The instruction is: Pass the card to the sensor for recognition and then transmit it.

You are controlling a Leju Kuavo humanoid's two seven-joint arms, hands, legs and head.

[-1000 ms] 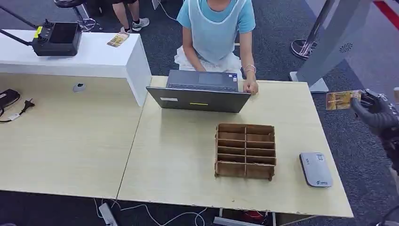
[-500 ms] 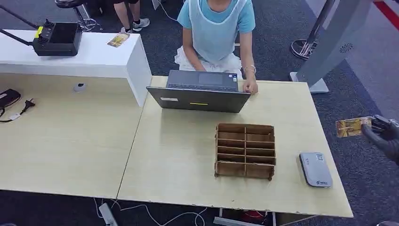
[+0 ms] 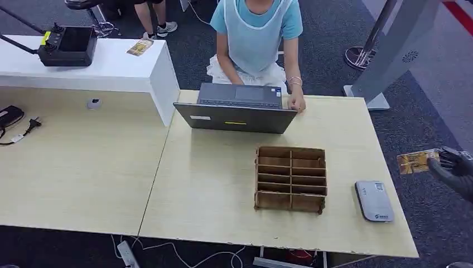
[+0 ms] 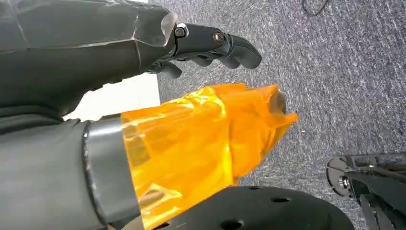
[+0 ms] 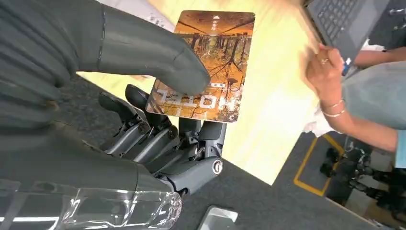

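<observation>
Head view has our right hand (image 3: 454,167) out past the table's (image 3: 223,184) right edge, over the carpet, pinching the card (image 3: 417,161) between thumb and fingers, well apart from the grey sensor (image 3: 374,200) lying near that edge. Our left hand (image 4: 143,43) hangs with fingers curled, holding nothing.
</observation>
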